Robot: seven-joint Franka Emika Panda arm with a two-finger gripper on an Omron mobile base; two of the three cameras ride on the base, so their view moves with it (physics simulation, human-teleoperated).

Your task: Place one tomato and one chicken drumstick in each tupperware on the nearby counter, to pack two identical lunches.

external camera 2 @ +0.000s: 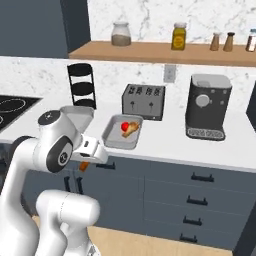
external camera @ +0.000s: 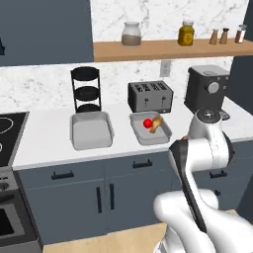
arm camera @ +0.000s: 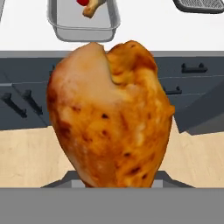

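Below the white counter (external camera: 49, 143), in front of the dark blue-grey drawers (external camera 2: 200, 190), the robot's gripper (external camera 2: 86, 164) holds a golden chicken drumstick (arm camera: 109, 116), its fingers closed narrowly on the meat; the hand view shows the bulbous end looming close before the lens. On the counter, the right-hand tupperware (external camera: 165, 133) already contains a red tomato (external camera: 147, 123) with a second drumstick (external camera: 156, 124) lying just beside it. The left-hand tupperware (external camera: 91, 131) sits near it, in front of a black tiered stand (external camera: 86, 89). Behind them stand a slotted toaster (external camera: 150, 96) and a dark coffee machine (external camera: 207, 89), beneath a wooden shelf (external camera: 148, 49) of jars.
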